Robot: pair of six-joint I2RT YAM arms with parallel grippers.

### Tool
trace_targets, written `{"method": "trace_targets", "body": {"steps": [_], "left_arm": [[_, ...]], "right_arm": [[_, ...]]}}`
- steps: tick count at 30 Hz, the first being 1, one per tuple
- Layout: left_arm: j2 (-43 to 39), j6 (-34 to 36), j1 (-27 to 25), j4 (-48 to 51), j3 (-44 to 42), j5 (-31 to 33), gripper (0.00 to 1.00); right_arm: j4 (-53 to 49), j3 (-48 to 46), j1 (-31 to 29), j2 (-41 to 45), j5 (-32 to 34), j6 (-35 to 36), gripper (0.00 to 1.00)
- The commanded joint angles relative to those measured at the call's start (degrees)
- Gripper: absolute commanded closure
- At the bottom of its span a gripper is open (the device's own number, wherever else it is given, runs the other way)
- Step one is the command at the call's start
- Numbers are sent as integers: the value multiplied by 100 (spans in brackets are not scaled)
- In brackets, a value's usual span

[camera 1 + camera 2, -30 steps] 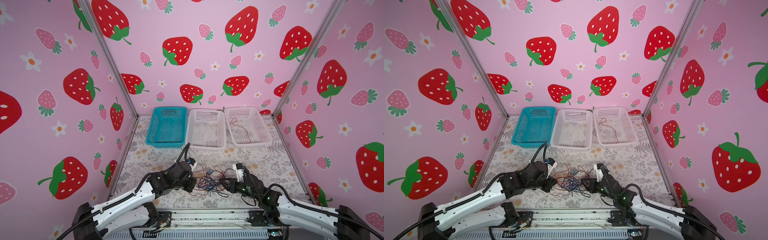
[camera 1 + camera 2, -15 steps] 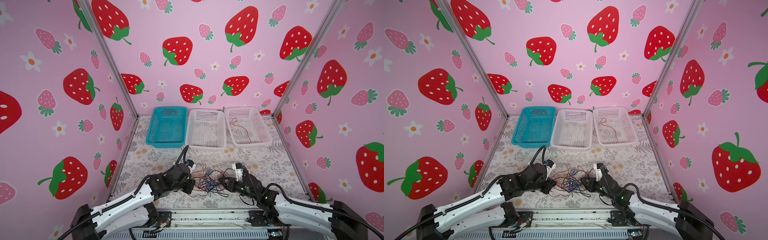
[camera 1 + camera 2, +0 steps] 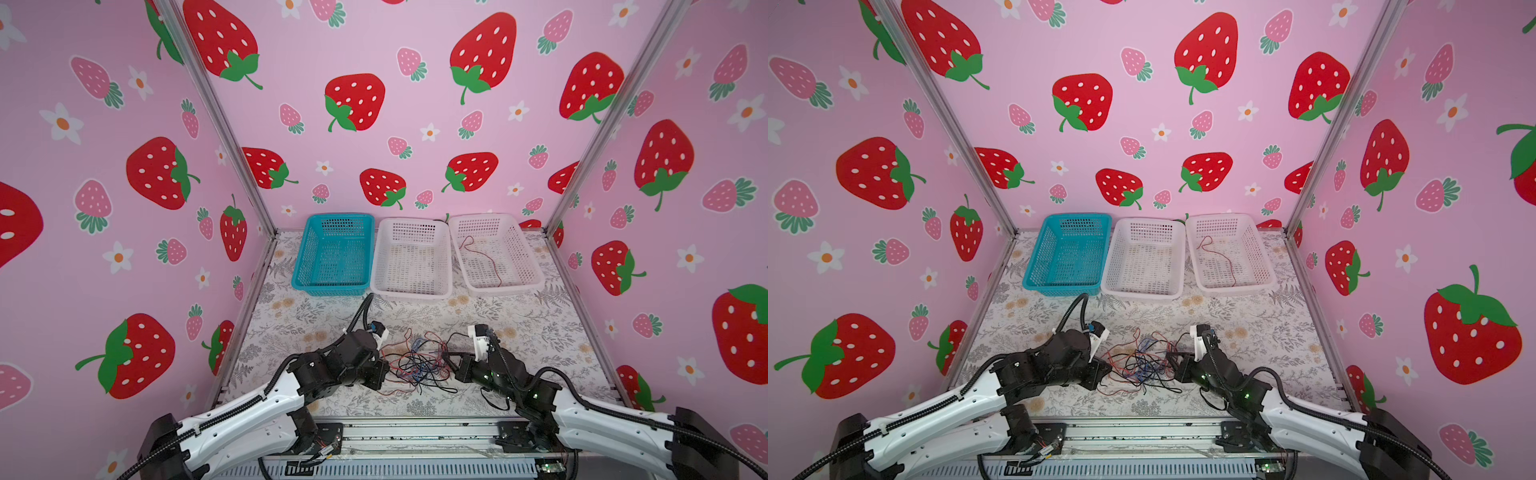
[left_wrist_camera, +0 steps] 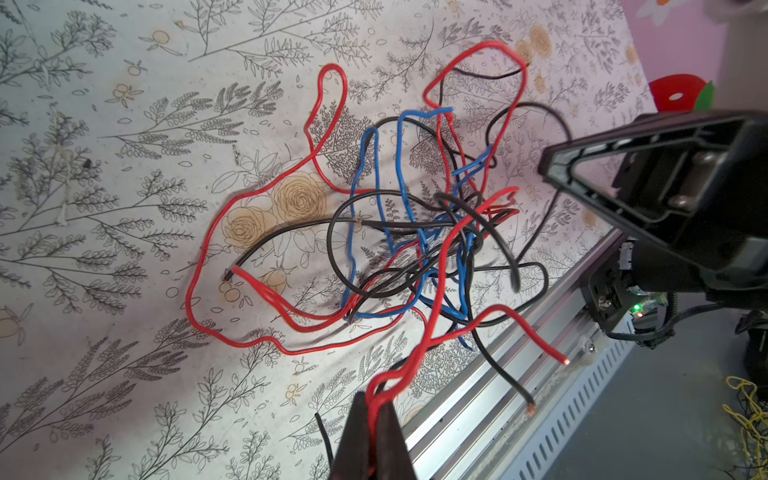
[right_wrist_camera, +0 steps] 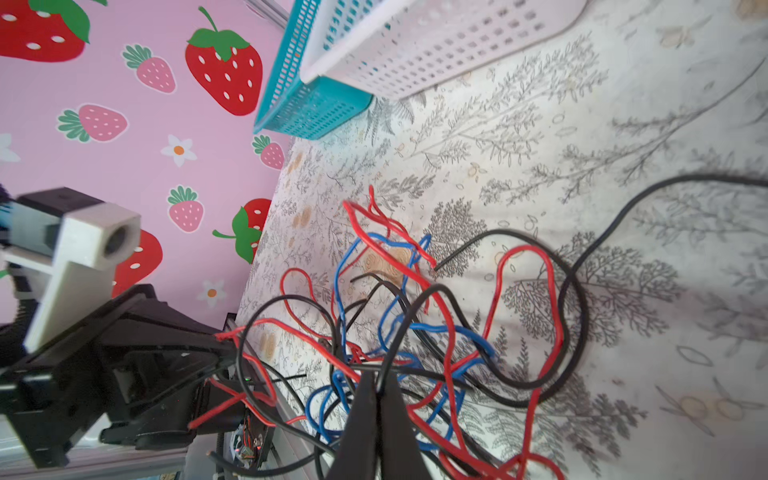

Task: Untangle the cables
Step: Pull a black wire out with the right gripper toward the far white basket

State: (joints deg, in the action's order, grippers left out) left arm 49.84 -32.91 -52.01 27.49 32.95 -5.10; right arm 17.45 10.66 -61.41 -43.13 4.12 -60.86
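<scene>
Red, black, blue cables (image 3: 417, 365) tangled near front rail (image 3: 415, 432), open mat (image 3: 540, 332) behind

Glossy plastic insulation was seen on the thin red, black and blue cables (image 4: 453, 232). The floral-printed table cover (image 4: 124, 174) looked matt, and the teal lattice basket (image 3: 330, 289) smooth plastic.

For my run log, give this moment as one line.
left end effector: shut on red cable | right end effector: shut on black cable | cables: tangled between them
</scene>
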Motion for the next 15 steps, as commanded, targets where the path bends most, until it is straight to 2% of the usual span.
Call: {"method": "trace_targets", "body": {"steps": [1,7,15], "left_arm": [[-20,-363,30,61,-226,236,100],[138,-706,186,-66,-634,182,100],[252,-832,435,-233,-947,89,100]], "right_arm": [[-1218,720,-13,695,736,544,100],[-2865,1995,139,1374,1274,1339,100],[-4222,3966,166,1255,1561,2274,100]]}}
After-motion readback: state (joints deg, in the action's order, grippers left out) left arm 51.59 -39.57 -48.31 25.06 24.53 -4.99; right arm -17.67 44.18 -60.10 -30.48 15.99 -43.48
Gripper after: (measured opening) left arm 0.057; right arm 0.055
